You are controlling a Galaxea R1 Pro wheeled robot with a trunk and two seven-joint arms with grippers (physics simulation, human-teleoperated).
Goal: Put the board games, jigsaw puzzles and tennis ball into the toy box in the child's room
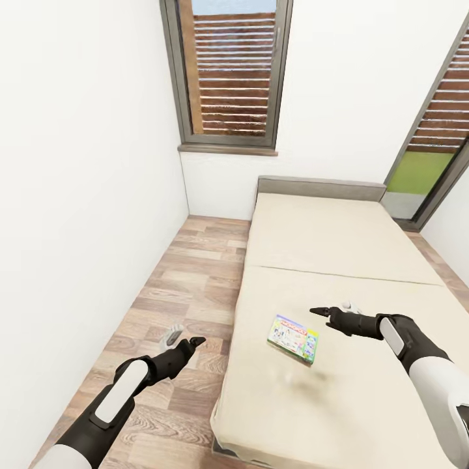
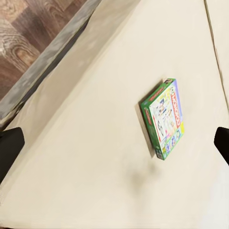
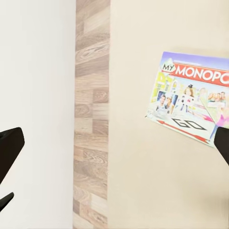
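One board game, a green-edged Monopoly box, lies flat on the beige bed near its foot end. My right gripper hovers open above the mattress just right of the box, with nothing between its fingers. My left gripper is open and empty over the wood floor, left of the bed's edge. The left wrist view looks across the mattress at the box, with the dark fingertips wide apart. In the right wrist view the box lies beside one fingertip.
A white wall runs close along the left, leaving a narrow strip of wood-plank floor beside the bed. A low grey headboard stands at the far end. Slatted shutter windows sit in the far wall and at the right.
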